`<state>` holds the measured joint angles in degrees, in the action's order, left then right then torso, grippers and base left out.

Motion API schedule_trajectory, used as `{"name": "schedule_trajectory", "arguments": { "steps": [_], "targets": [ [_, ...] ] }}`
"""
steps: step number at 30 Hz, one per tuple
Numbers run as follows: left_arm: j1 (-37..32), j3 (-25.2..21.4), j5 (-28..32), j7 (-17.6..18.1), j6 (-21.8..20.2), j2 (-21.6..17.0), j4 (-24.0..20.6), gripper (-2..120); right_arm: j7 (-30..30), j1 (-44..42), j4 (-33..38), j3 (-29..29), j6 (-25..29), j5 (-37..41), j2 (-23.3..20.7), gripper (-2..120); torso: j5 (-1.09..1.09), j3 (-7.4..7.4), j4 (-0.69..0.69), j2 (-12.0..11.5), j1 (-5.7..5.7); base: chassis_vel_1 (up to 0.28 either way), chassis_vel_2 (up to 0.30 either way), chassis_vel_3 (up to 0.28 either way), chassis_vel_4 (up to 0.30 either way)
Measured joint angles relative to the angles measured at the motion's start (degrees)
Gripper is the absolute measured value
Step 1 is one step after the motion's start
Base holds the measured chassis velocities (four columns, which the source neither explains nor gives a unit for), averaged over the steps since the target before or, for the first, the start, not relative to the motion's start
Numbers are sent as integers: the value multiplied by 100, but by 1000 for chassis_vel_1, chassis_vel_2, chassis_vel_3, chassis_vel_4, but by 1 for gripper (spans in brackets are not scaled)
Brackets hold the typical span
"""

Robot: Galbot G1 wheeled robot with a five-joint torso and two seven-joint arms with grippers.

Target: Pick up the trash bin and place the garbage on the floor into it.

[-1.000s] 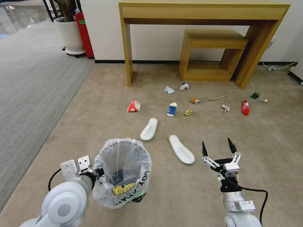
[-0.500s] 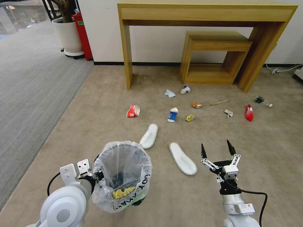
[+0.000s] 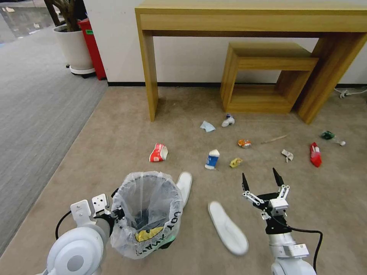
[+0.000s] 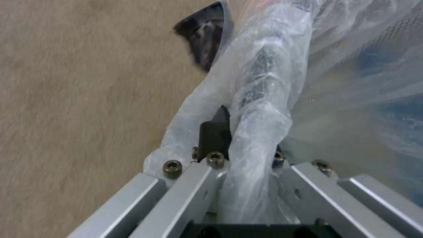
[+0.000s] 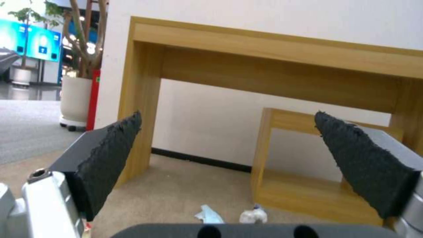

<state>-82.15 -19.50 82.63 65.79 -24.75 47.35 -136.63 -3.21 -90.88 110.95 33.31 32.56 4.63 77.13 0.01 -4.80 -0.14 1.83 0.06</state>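
Nearest you, your left gripper [image 3: 114, 213] is clamped on the rim of the trash bin [image 3: 147, 214], which sits low at the left over the beige carpet [image 3: 114, 145]; a rim hold keeps the mouth facing up and open, which is what you want for dropping litter in. The left wrist view gives the detail the head view cannot: a dark fingertip [image 4: 216, 132] pressed against the bunched white liner bag [image 4: 260, 109] rolled over the rim. Your right gripper [image 3: 263, 182] hangs over the carpet at the right with its jaws spread wide and nothing between them, apparently ready for a first pick. Just beside it lies one white slipper [image 3: 227, 227]; the other slipper [image 3: 185, 184] is partly hidden behind the bin. Farther out the small garbage is scattered: a crushed red cup [image 3: 158, 152], a blue-and-white carton [image 3: 211, 159], a yellow scrap [image 3: 236, 162], an orange can [image 3: 244, 143], a wooden stick [image 3: 273, 139], a red wrapper [image 3: 315, 154] and a green-labelled bottle [image 3: 328, 135]. Beyond them stands the wooden console table [image 3: 248, 23] against the wall, with a smaller wooden table [image 3: 267, 57] under it. The right wrist view looks level between its fingers and shows a blue tissue [image 5: 209, 214] and a white crumpled piece [image 5: 252, 215] on the carpet before that table.
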Motion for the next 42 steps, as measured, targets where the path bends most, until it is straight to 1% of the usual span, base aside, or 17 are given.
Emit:
{"name": "schedule_trajectory", "arguments": {
  "steps": [1, 8, 12, 16, 22, 26, 31, 39, 40, 42],
  "targets": [
    [-10, -8, -1, 16, 15, 3, 0, 1, 0, 7, 0, 5, -1, 8, -18, 100, -3, 0, 1, 0, 0, -92, 29, 47, -75],
    [-98, -87, -35, 52, 73, 25, -4, 1, 40, 4, -15, 15, -65, 56, -132, 100, -1, 5, 1, 1, -3, 43, -30, -27, 13],
    [-245, -241, -18, 51, 51, -9, -66, 1, 198, 10, 2, -3, -258, 178, -289, 100, -1, 4, 1, 1, -3, 13, -17, -7, 14],
    [-358, -385, -16, 42, 49, -33, -105, 1, 342, 64, 42, 11, -341, 183, -371, 100, -1, 3, 1, 1, -3, 0, 0, 0, 0],
    [-503, -481, -28, 40, 53, 20, -154, 1, 338, 58, 85, 9, -414, 198, -357, 100, -1, 4, 1, 1, -3, 0, 0, 0, 0],
    [-660, -480, -183, 16, 53, 138, -218, 1, 149, 3, 32, -83, -276, 168, -296, 100, -1, 4, 2, 2, -3, 0, 0, 0, 0],
    [-704, -520, -218, 3, 60, 172, -265, 1, 132, -26, 17, -91, -236, 128, -295, 100, -1, 4, 1, 2, -3, 0, 0, 0, 0],
    [-744, -499, -274, -5, 67, 188, -280, 1, 208, -100, 17, -46, -221, 77, -328, 100, 0, 2, 1, 1, -3, -100, 92, 100, -109],
    [-742, -494, -277, -6, 65, 186, -279, 1, 316, -99, 17, -47, -331, 56, -344, 100, -1, 1, 1, 1, -3, -119, 93, 36, -108],
    [-742, -494, -277, -7, 62, 185, -280, 1, 364, -99, 16, -50, -382, 56, -350, 100, -1, 1, 1, 1, -3, -82, 93, 36, -65]
  ]
}}
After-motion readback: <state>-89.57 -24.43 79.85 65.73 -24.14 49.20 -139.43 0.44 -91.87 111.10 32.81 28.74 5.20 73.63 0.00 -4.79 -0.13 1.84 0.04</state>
